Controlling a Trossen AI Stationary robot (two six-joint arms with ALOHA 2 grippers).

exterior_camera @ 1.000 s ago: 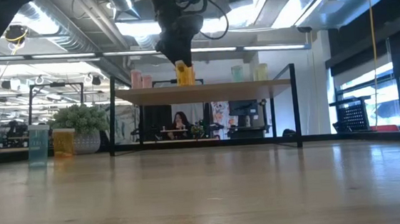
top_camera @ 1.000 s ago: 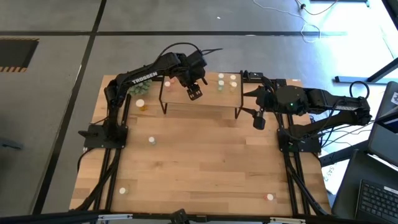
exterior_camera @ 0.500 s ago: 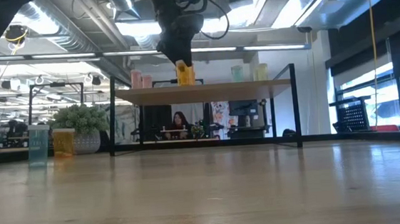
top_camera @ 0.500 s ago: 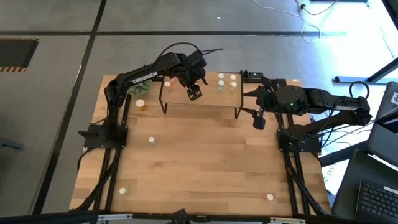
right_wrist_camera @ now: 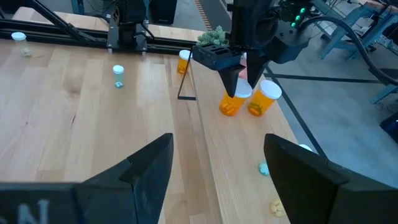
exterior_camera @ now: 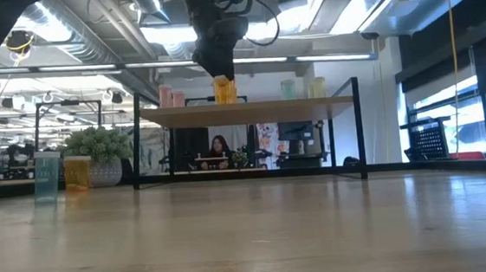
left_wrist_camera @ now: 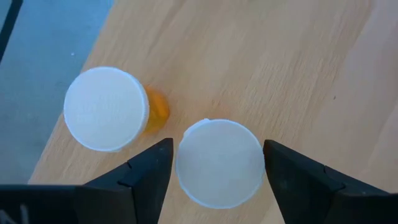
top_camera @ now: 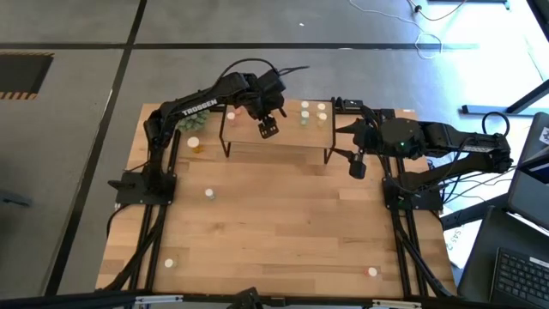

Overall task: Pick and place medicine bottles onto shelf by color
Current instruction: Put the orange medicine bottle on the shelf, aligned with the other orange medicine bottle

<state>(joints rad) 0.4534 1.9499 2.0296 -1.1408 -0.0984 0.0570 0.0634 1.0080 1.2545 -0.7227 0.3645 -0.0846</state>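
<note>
Two bottles [left_wrist_camera: 219,162] stand side by side on the shelf [left_wrist_camera: 298,68].

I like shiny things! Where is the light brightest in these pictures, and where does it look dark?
High view: sunlight glares white on the floor at top right. Low view: ceiling lights glow brightly, so the left claw above the shelf looks nearly black. Left wrist view: evenly lit, white caps clear.

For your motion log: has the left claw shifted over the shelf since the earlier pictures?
No. In the high view the left claw sits at the same spot against the shelf front edge, still around the orange bottle.
</note>
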